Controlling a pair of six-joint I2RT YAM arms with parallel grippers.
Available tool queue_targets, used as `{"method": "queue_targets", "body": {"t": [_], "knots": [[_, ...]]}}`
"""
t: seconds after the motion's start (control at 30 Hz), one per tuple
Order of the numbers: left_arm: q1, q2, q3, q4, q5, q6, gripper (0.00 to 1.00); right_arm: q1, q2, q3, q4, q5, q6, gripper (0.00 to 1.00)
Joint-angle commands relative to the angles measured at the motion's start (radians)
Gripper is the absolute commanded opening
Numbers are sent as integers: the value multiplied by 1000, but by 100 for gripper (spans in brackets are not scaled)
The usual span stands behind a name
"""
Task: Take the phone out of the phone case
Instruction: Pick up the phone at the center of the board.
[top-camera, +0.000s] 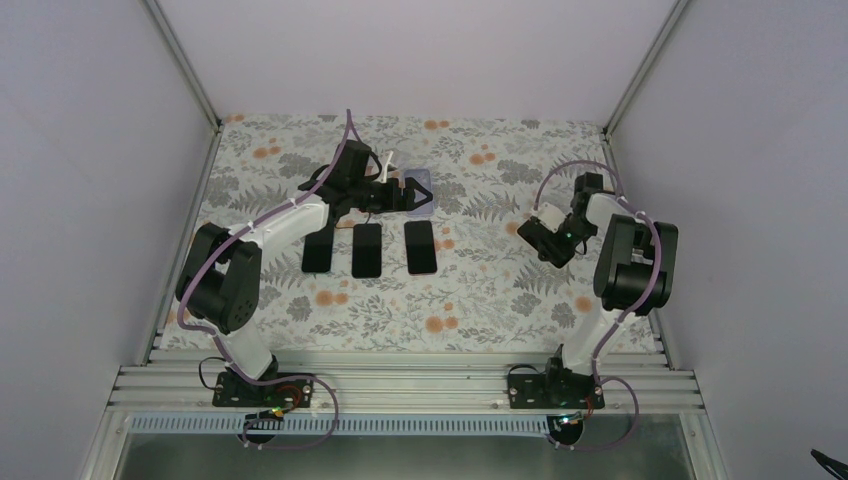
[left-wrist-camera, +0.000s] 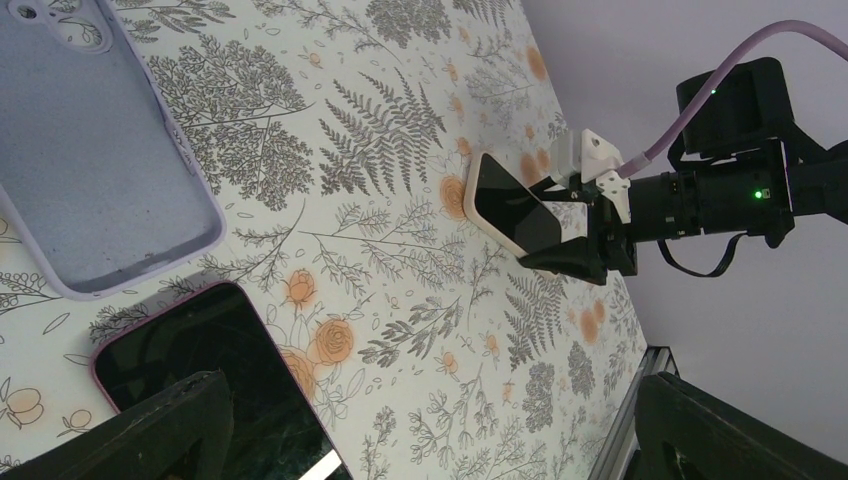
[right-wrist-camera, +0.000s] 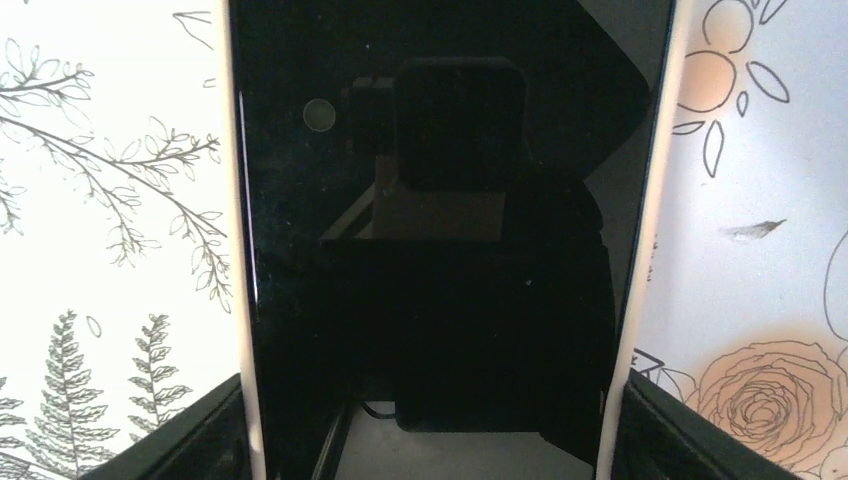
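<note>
A black-screened phone (right-wrist-camera: 440, 200) sits in a white phone case (right-wrist-camera: 650, 200) and fills the right wrist view. My right gripper (right-wrist-camera: 430, 420) has a finger against each long edge of the case, shut on it. In the left wrist view the same cased phone (left-wrist-camera: 510, 205) lies flat on the floral table in the right gripper (left-wrist-camera: 575, 250). From the top view this gripper (top-camera: 535, 235) is at the right of the mat. My left gripper (left-wrist-camera: 435, 440) hangs open and empty over the mat's far middle (top-camera: 415, 195).
An empty lavender case (left-wrist-camera: 90, 170) lies flat at the far middle (top-camera: 422, 180). Three dark phones lie in a row (top-camera: 318, 252), (top-camera: 367, 250), (top-camera: 421, 247); the pink-edged phone (left-wrist-camera: 200, 370) is nearer me than the left fingers. An aluminium rail (top-camera: 400, 385) bounds the near edge.
</note>
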Motion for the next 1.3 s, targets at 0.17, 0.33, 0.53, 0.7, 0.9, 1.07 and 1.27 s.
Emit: {"method": "queue_targets", "body": {"t": [0.17, 0.33, 0.53, 0.7, 0.9, 1.07, 1.27], "knots": [[3, -19, 1, 15, -8, -3, 100, 55, -109, 43, 33, -83, 117, 57], [3, -27, 6, 15, -12, -2, 100, 82, -169, 54, 53, -151, 188, 54], [3, -18, 2, 22, -4, -9, 100, 136, -250, 57, 70, -196, 271, 52], [-1, 1, -4, 68, 32, -43, 99, 191, -306, 56, 79, -221, 345, 52], [-26, 14, -60, 329, 57, -186, 94, 253, -377, 48, 90, -243, 431, 51], [-58, 86, 22, 392, 71, -235, 90, 285, -436, 37, 85, -254, 475, 51], [-102, 139, 107, 403, 64, -262, 88, 340, -489, 31, 76, -251, 516, 51]]}}
